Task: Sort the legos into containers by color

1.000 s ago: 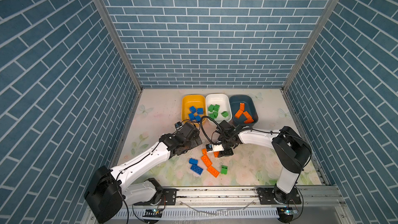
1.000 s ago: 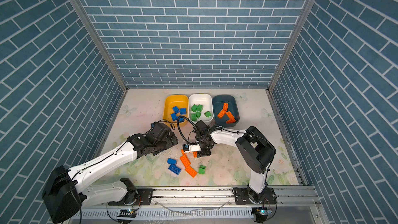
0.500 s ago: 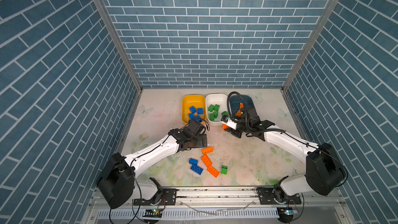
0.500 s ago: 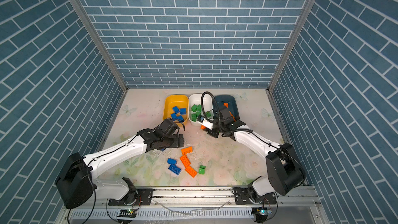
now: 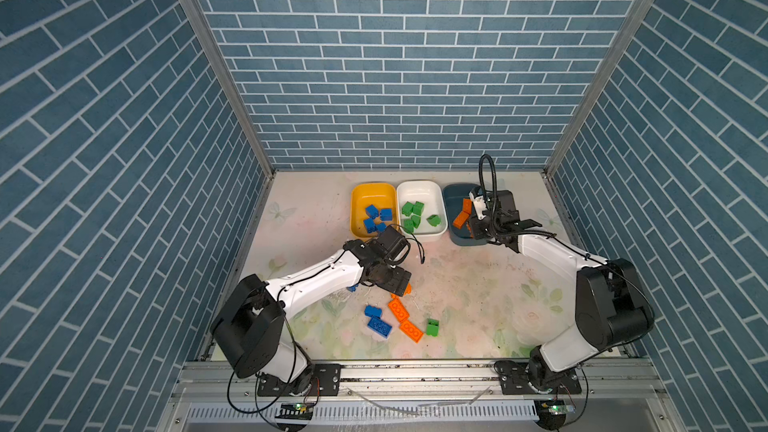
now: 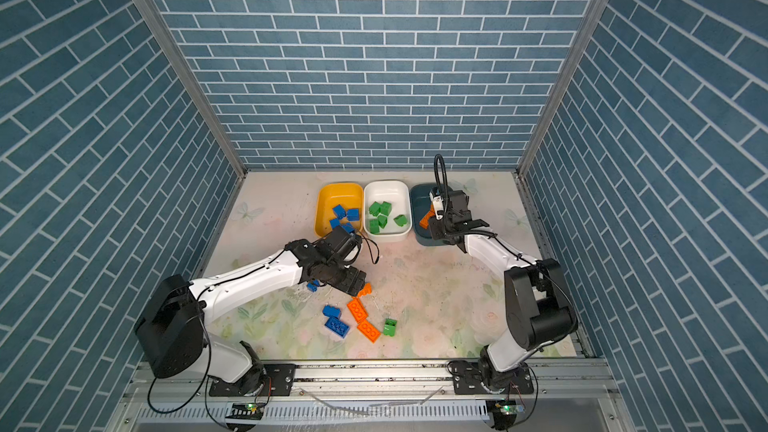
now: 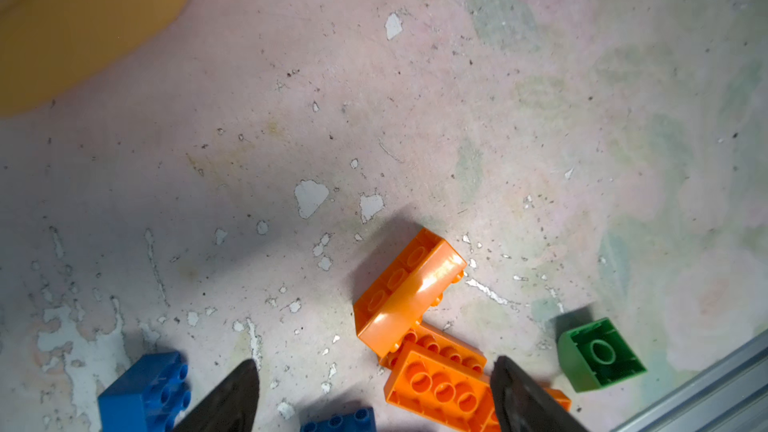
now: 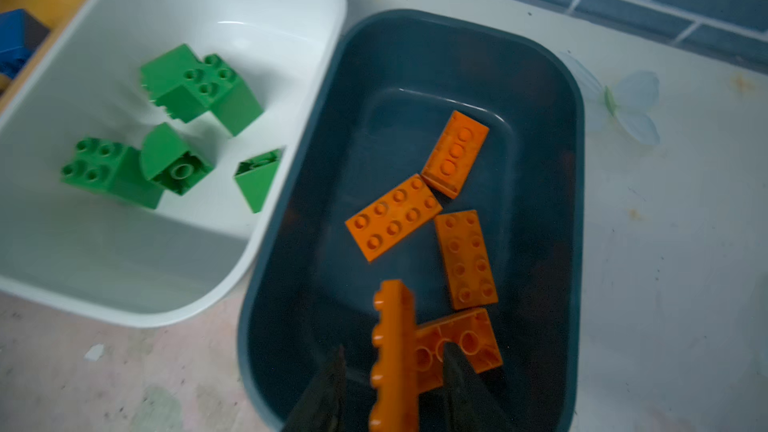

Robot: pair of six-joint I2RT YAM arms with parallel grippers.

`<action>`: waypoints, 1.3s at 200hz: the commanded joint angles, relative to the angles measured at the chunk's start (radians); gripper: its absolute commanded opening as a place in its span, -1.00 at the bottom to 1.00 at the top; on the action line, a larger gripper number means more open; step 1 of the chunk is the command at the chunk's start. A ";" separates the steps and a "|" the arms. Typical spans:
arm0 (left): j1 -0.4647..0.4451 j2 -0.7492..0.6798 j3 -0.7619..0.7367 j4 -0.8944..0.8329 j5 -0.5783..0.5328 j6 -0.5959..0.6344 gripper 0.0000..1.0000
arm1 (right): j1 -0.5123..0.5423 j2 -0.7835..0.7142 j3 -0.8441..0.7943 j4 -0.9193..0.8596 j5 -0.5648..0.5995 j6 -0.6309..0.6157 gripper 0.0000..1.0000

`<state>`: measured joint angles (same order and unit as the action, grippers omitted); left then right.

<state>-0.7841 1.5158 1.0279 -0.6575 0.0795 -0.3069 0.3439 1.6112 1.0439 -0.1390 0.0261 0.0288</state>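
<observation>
Right wrist view: right gripper (image 8: 395, 351) slack around edge-on orange brick (image 8: 395, 317) over teal tub (image 8: 536, 160), might snag and flip out; left gripper (image 7: 374, 361) spread.

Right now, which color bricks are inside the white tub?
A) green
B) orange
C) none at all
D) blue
A: in the right wrist view the white tub holds only green bricks, while the orange bricks lie in the dark teal tub beside it.
</observation>
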 commanded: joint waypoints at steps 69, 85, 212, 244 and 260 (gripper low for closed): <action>-0.003 0.058 0.029 -0.016 0.007 0.036 0.72 | 0.016 -0.039 0.022 0.004 -0.199 -0.008 0.51; 0.002 0.052 0.019 -0.005 -0.020 0.015 0.78 | 0.035 -0.077 -0.050 0.077 -0.336 -0.078 0.59; 0.356 -0.323 -0.236 0.070 -0.046 -0.287 0.99 | 0.392 0.091 0.034 -0.226 -0.571 -0.719 0.63; 0.457 -0.307 -0.244 -0.026 -0.022 -0.405 0.99 | 0.443 0.148 0.082 -0.245 -0.522 -0.792 0.61; 0.460 -0.292 -0.254 -0.012 0.007 -0.432 0.99 | 0.464 0.173 0.099 -0.242 -0.490 -0.822 0.61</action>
<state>-0.3378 1.2045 0.7998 -0.6106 0.0677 -0.6437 0.7807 1.7493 1.0801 -0.3389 -0.5056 -0.6624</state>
